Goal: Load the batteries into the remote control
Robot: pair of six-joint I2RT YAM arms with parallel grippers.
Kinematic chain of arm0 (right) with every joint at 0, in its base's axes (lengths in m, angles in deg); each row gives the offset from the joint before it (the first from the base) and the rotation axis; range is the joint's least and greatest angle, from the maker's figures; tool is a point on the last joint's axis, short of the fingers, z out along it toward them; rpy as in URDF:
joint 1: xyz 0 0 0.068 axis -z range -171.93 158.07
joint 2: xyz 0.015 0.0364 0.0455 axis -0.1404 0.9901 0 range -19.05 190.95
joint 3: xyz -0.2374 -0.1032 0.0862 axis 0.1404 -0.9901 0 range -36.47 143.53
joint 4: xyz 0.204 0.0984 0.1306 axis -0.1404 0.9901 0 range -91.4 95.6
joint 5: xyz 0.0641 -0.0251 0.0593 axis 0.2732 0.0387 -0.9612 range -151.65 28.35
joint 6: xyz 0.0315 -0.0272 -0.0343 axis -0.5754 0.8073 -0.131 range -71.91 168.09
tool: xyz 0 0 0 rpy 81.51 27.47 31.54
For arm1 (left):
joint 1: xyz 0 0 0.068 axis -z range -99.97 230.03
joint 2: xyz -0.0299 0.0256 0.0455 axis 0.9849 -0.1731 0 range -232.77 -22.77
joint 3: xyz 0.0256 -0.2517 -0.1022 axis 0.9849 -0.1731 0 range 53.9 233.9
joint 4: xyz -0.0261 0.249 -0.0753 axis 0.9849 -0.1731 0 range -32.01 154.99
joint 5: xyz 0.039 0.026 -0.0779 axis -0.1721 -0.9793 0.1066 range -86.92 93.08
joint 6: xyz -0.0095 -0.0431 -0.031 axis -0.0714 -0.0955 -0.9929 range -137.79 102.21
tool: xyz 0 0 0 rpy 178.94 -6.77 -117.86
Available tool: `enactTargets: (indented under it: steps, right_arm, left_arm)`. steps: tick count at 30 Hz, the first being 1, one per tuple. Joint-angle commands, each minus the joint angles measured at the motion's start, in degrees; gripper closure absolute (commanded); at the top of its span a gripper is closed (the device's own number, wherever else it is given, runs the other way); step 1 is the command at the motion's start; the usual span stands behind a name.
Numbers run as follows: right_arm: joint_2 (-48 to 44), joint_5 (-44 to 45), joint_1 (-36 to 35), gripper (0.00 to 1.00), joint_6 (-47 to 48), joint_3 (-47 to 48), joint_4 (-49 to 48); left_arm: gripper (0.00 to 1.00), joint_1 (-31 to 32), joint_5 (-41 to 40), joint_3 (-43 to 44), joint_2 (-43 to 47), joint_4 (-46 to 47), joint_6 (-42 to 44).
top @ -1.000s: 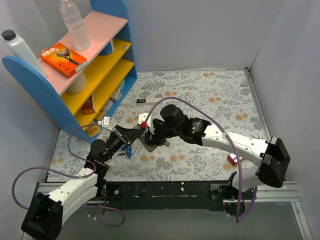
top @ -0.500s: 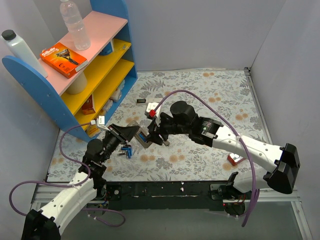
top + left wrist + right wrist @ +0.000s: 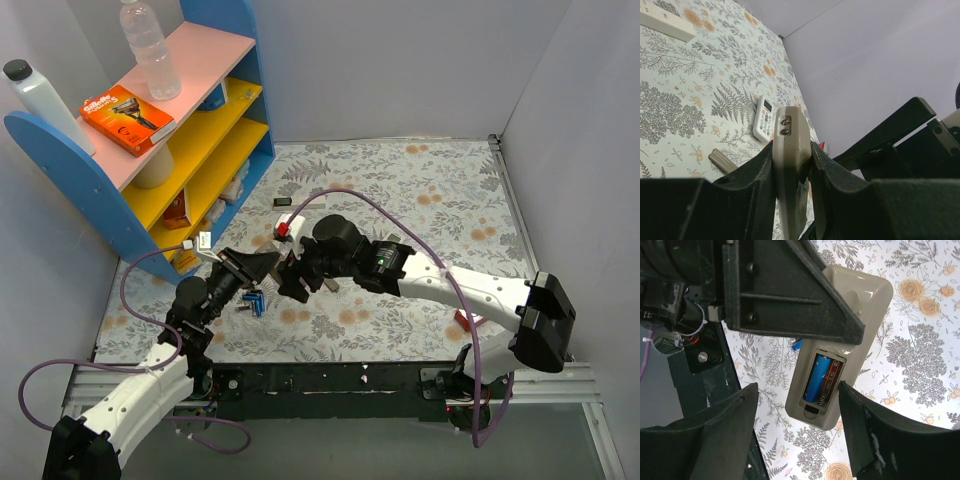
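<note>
The left end effector (image 3: 792,165) clamps the remote control (image 3: 867,315) by its edges above the bench (image 3: 920,365). The right end effector (image 3: 797,432) hangs wide and empty. Two batteries sit in the open bay (image 3: 832,382). Likely next: press the two batteries home.

The table (image 3: 430,190) wears a floral cloth. A shelf (image 3: 60,160) stands at 10 o'clock. A white bar (image 3: 665,22) lies at about 11. Near the middle lie a slim remote (image 3: 763,118) and a grey strip (image 3: 722,161), perhaps a cover. The batteries (image 3: 254,303) sit at 8, and a red box (image 3: 465,319) at 4.
</note>
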Motion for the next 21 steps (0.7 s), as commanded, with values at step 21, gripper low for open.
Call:
enactTargets:
  steps: [21]
  right_arm:
    - [4.9,8.7,-3.0,0.36,-8.2,8.7,2.6]
  left_arm:
    - [1.0,0.2,-2.0,3.4,-2.6,-2.1,-2.6]
